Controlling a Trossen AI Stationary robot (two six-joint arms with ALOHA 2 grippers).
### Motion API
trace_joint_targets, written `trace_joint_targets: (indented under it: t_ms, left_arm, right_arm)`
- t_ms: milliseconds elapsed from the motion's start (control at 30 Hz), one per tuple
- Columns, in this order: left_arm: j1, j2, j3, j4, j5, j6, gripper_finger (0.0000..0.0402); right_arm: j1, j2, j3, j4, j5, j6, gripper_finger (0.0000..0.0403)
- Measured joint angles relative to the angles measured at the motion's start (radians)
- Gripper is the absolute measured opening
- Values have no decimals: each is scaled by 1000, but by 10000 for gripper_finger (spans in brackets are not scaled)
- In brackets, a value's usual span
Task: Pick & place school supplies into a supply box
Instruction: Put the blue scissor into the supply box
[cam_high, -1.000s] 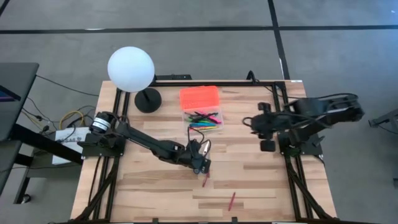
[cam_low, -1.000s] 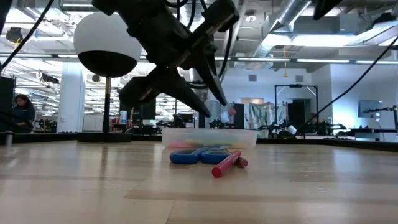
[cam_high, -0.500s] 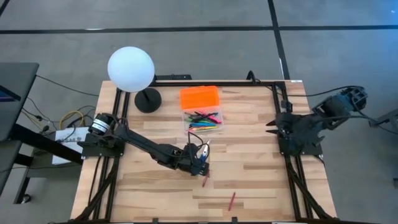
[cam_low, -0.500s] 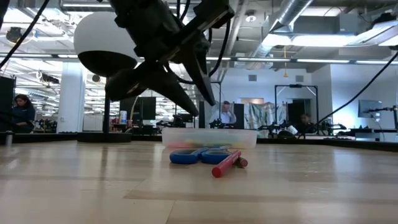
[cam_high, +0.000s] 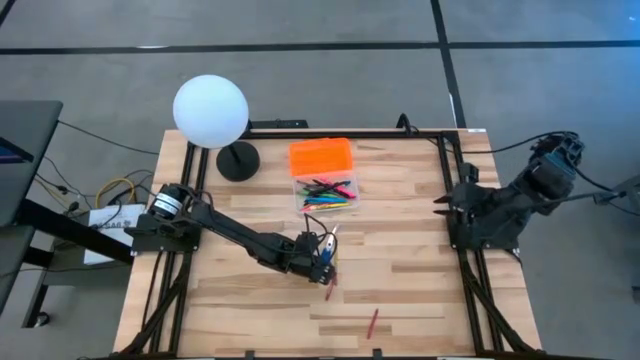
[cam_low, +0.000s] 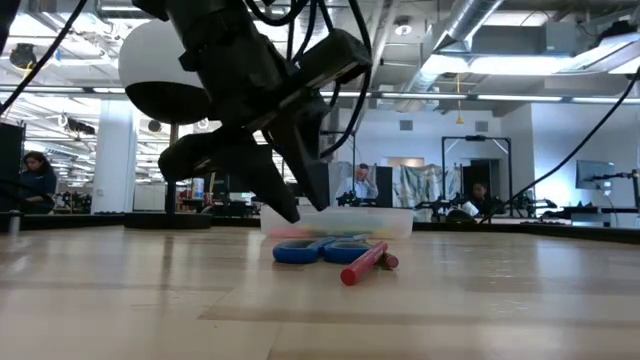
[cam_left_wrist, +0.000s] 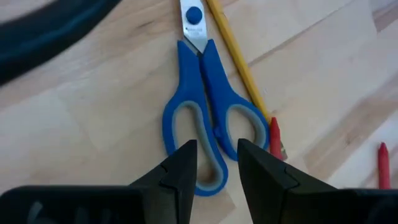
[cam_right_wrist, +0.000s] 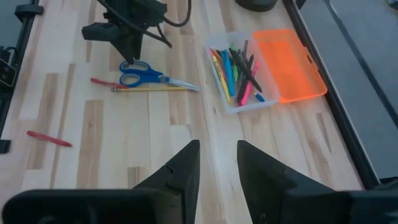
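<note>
From above, we see the left gripper (cam_high: 325, 262) low over the middle of the worktop (cam_high: 400, 270), beside a red pencil (cam_high: 330, 291); a second red pencil (cam_high: 373, 321) lies nearer the front edge. The supply box (cam_high: 326, 194) sits further back, holding coloured pens, with its orange lid (cam_high: 321, 157) open beside the white globe lamp (cam_high: 210, 111). The right gripper (cam_high: 441, 205) waits at the right edge.

From worktop level, we see the left arm's dark fingers (cam_low: 285, 205) just above the blue-handled scissors (cam_low: 322, 248).

Through the left wrist, the fingers (cam_left_wrist: 186, 163) stand narrowly apart over the scissors' handle loops, holding nothing; a yellow pencil (cam_left_wrist: 235, 50) touches the scissors.

Through the right wrist, its fingers (cam_right_wrist: 188, 163) show a narrow gap and are empty.
</note>
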Motion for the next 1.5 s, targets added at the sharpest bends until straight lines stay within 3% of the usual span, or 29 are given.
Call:
trace_joint_targets:
  t_ms: [500,767,1000,1500]
  left_arm:
    - [3,91,2,123,76,14,127]
    - [5,107,4,149,66,8,159]
    - [6,109,4,137,80,43,159]
    - [8,116,98,-145,98,203,131]
  right_arm:
    - [15,-1,-4,-21,7,25,98]
    - [15,-16,-95,-24,4,84,98]
    - [15,-13,-151,-21,-1,122,98]
    - [15,-14,-157,-15,0,123,98]
